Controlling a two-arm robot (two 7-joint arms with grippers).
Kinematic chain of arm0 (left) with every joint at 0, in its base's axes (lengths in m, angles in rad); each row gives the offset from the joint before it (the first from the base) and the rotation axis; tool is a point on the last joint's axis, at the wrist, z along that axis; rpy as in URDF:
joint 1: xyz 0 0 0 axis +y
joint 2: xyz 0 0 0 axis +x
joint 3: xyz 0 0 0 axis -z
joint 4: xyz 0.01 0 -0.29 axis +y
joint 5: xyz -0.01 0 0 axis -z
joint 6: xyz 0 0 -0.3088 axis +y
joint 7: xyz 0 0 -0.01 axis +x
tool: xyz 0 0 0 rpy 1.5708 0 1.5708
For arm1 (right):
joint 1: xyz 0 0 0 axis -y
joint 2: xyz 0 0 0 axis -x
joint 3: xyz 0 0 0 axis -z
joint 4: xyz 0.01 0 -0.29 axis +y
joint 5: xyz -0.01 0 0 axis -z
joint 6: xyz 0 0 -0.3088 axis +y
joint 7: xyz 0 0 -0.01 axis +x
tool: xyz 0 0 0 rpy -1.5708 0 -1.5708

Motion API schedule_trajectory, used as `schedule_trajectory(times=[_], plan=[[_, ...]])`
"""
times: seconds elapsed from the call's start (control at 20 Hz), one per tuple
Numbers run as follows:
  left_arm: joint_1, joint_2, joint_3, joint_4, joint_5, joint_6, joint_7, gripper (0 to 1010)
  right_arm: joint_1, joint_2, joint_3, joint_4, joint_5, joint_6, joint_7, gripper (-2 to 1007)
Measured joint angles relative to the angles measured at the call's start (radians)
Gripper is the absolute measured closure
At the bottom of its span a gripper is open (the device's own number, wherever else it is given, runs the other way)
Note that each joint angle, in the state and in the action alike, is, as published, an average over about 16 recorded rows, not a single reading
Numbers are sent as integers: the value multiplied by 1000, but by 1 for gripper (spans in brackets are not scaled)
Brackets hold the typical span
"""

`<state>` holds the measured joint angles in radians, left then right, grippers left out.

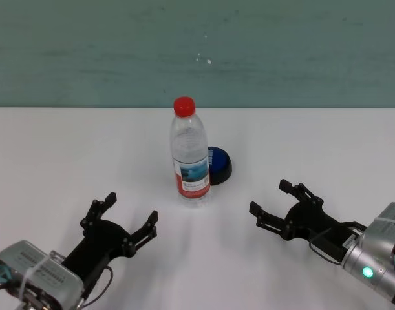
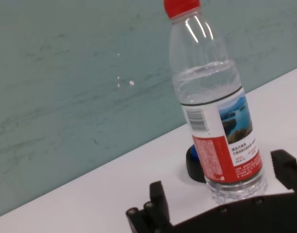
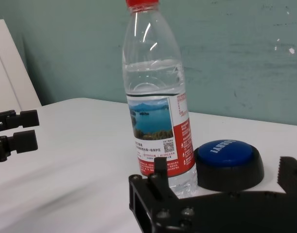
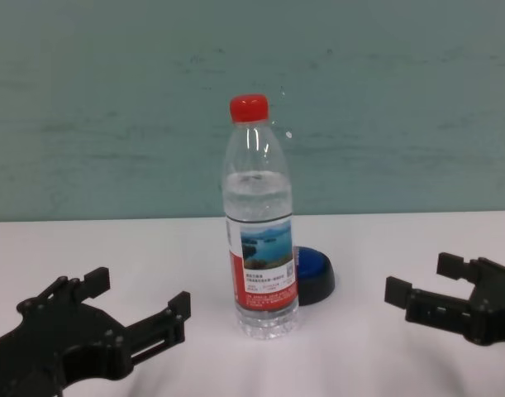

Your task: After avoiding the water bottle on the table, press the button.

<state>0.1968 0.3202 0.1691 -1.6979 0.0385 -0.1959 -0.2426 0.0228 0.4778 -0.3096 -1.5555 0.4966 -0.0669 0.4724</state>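
Behind the water bottle [image 1: 189, 155] from my left claw [image 1: 123, 219], the button [image 1: 218, 165] looks likelier reachable by my right claw [image 1: 275, 202]; both gape empty.

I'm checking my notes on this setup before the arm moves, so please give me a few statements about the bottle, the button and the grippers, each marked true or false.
1. The water bottle stands upright on the table. True.
2. The button sits in front of the bottle, nearer the robot. False: it lies behind the bottle, toward the robot's right, partly hidden by it.
3. The left gripper is shut on the bottle. False: it is open and apart from the bottle, on the near left.
4. The right gripper is open and holds nothing. True.
5. The bottle's cap is off. False: its red cap is on.
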Motion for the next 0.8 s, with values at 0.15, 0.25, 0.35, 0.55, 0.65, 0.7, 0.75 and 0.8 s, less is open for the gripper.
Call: schedule_trajectory(times=[0.15,0.25,0.35,0.55,0.65,0.7,0.75,0.8], plan=[[0,0,0,0,0,0,0,10,0,0,0,0,0,0,0,2],[0,0,0,0,0,0,0,10,0,0,0,0,0,0,0,2],[0,0,0,0,0,0,0,10,0,0,0,0,0,0,0,2],[0,0,0,0,0,0,0,10,0,0,0,0,0,0,0,2],[0,0,0,0,0,0,0,10,0,0,0,0,0,0,0,2],[0,0,0,0,0,0,0,10,0,0,0,0,0,0,0,2],[0,0,0,0,0,0,0,10,0,0,0,0,0,0,0,2],[0,0,0,0,0,0,0,10,0,0,0,0,0,0,0,2]])
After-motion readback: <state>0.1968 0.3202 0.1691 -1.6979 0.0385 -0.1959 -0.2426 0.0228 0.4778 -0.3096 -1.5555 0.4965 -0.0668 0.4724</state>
